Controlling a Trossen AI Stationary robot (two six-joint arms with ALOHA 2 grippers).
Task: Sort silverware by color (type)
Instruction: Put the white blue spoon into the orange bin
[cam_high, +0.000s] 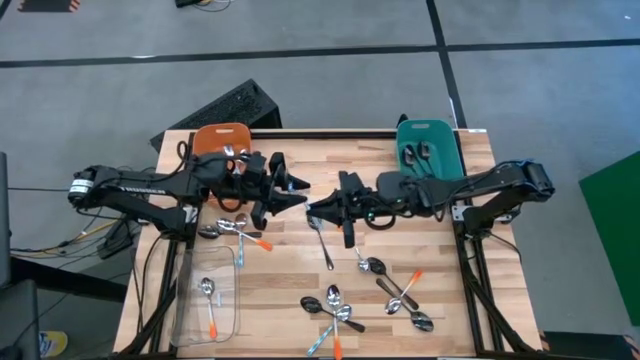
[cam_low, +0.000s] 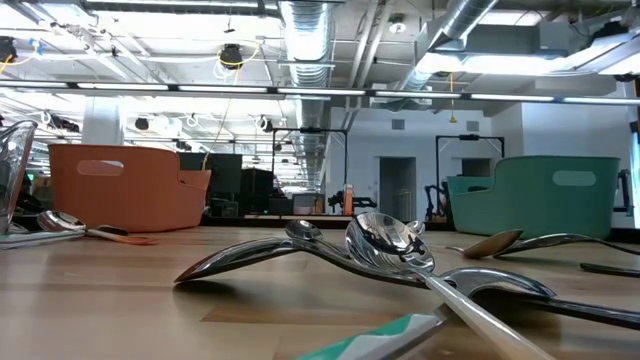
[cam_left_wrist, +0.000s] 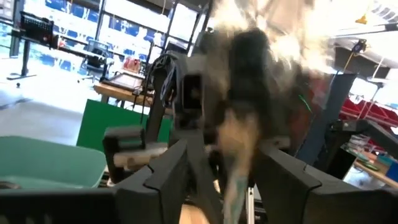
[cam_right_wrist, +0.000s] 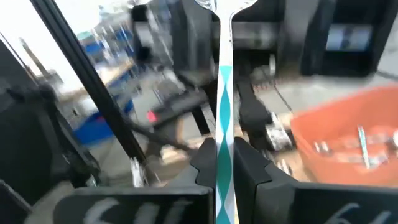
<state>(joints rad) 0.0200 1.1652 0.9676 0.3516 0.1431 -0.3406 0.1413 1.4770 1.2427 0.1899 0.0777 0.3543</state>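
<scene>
Right end effector (cam_right_wrist: 224, 163), closed on teal-patterned-handle silver spoon (cam_right_wrist: 224, 93), meets left end effector (cam_high: 298, 198) mid-worktop, prob. for a handoff. Left's grip state: can't tell.

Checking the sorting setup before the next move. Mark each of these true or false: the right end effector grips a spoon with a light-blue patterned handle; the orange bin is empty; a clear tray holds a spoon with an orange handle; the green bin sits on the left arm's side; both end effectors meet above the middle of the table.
1. The right end effector grips a spoon with a light-blue patterned handle: true.
2. The orange bin is empty: false, silverware lies in it.
3. A clear tray holds a spoon with an orange handle: true.
4. The green bin sits on the left arm's side: false, it is on the right arm's side.
5. Both end effectors meet above the middle of the table: true; the left end effector faces the right one.
</scene>
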